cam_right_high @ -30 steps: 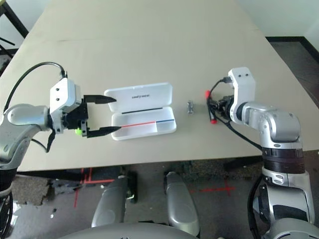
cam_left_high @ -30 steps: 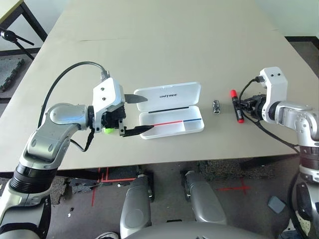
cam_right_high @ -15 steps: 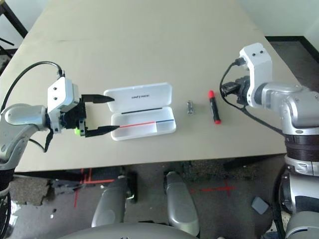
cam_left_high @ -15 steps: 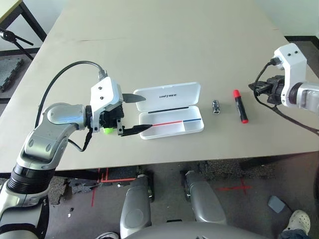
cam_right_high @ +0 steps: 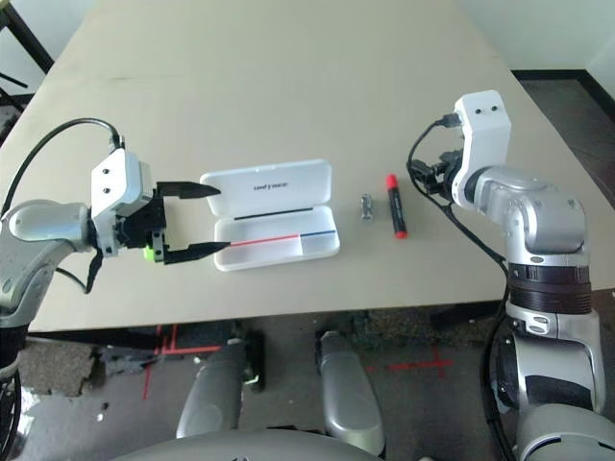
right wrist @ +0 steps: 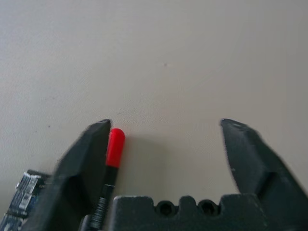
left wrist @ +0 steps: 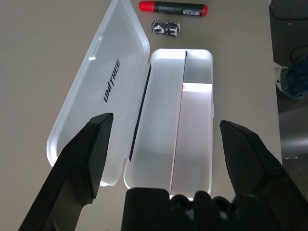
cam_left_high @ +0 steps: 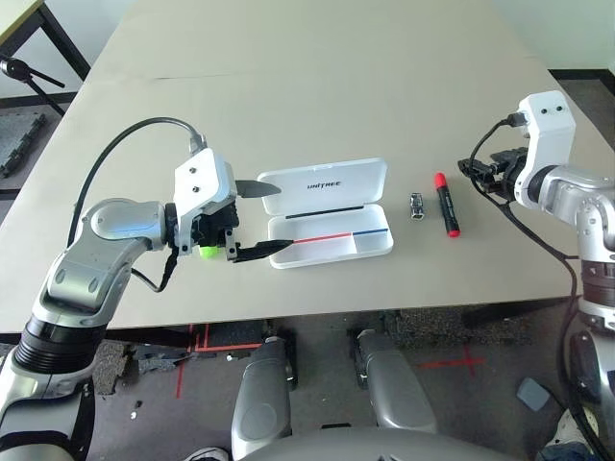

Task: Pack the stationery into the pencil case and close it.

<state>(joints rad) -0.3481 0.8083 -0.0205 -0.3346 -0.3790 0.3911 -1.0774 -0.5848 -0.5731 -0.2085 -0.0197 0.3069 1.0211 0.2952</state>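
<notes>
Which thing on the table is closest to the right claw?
The red-and-black marker. It lies just beside the open right claw, while the small clip sits further toward the case, and the green highlighter is by the left claw.

I work in what looks like a lab or test room: a big plain beige table (cam_left_high: 317,86), red tape marks (cam_left_high: 192,338) on a worn dark floor, a black tripod leg (cam_left_high: 29,77) standing at the left edge.

white pencil case (cam_left_high: 327,182), red-black marker (cam_left_high: 446,205)
</notes>
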